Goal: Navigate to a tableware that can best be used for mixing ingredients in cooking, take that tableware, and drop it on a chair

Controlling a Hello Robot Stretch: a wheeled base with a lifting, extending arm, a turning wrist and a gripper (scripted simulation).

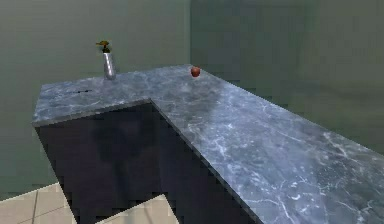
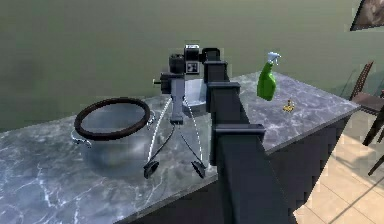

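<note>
A metal bowl [image 2: 112, 130] with a dark rim stands on the marbled blue-grey countertop [image 2: 60, 185] at the arm side view's left. My arm [image 2: 235, 140] rises from the bottom edge over the counter. The gripper [image 2: 175, 168] hangs just right of the bowl, its thin fingers [image 2: 152, 165] reaching down toward the countertop. It holds nothing. A dark wooden chair [image 2: 370, 100] shows at the right edge, past the counter's end.
A green spray bottle [image 2: 267, 78] and a small yellowish thing [image 2: 288, 104] sit further right on the counter. In the forward view, the L-shaped counter [image 1: 260, 130] carries a vase with a plant [image 1: 106, 62] and a red apple [image 1: 195, 72]. Tiled floor [image 1: 40, 205] lies below.
</note>
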